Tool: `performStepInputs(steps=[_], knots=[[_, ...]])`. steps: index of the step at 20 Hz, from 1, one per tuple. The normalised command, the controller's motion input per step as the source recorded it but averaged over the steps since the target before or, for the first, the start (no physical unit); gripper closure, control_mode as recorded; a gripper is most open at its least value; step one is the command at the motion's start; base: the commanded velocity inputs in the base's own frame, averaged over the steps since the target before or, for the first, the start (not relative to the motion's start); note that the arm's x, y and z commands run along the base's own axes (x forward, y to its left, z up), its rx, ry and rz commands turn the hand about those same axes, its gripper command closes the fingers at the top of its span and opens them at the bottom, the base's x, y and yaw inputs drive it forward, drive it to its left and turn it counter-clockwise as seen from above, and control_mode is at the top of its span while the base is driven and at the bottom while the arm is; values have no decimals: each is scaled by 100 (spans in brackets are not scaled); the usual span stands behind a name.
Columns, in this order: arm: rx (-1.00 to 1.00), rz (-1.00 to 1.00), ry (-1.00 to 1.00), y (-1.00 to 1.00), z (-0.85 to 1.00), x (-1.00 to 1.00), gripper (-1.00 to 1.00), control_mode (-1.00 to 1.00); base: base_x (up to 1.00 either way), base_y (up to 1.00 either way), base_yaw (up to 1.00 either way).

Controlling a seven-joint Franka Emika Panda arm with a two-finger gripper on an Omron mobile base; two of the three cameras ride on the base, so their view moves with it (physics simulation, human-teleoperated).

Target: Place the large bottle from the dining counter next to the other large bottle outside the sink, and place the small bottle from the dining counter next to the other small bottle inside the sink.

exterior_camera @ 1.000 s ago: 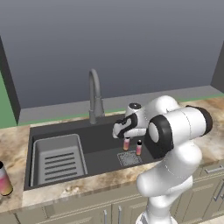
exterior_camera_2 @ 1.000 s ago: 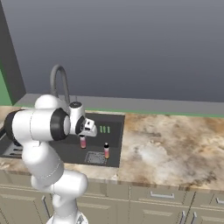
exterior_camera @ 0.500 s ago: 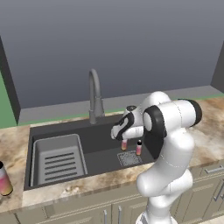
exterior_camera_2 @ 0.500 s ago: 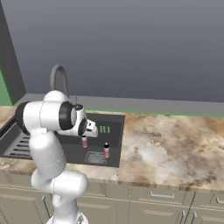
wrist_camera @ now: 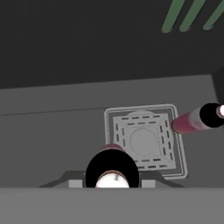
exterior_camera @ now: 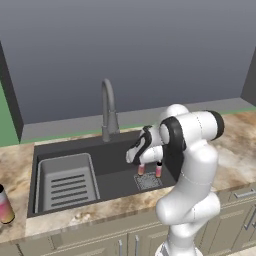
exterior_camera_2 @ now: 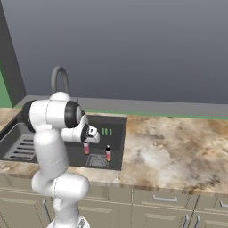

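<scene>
- Fingertips of the hand are mostly hidden from us in the hand view by the small bottle, whose pale cap and dark neck sit right between them; we read the hand as clenched on that bottle.
- In the left base view the white wrist covers the hand, and we see just the red lower body of the small bottle below it, inside the sink.
- The right base view shows the same bottle upright under the hand, with the other small bottle standing near it.
- The hand view adds the square drain grate between the two bottles.
- A tall pink-yellow bottle is cut off at the left edge, on the counter outside the sink.
- The faucet rises behind the basin; the ribbed tray lies at its left end.
</scene>
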Motion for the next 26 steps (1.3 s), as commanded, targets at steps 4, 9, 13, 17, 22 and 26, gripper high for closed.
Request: performStepInputs(steps=[4, 9, 13, 17, 22, 26], knots=[[0, -1, 0, 0, -28, 0, 100, -100, 0, 0, 0], [0, -1, 0, 0, -22, 0, 100, -100, 0, 0, 0], [0, -1, 0, 0, -23, 0, 100, -100, 0, 0, 0], [0, -1, 0, 2, -27, 0, 100, -100, 0, 0, 0], [-1, -2, 0, 6, -32, 0, 100, -100, 0, 0, 0], [0, -1, 0, 3, -32, 0, 100, -100, 0, 0, 0]])
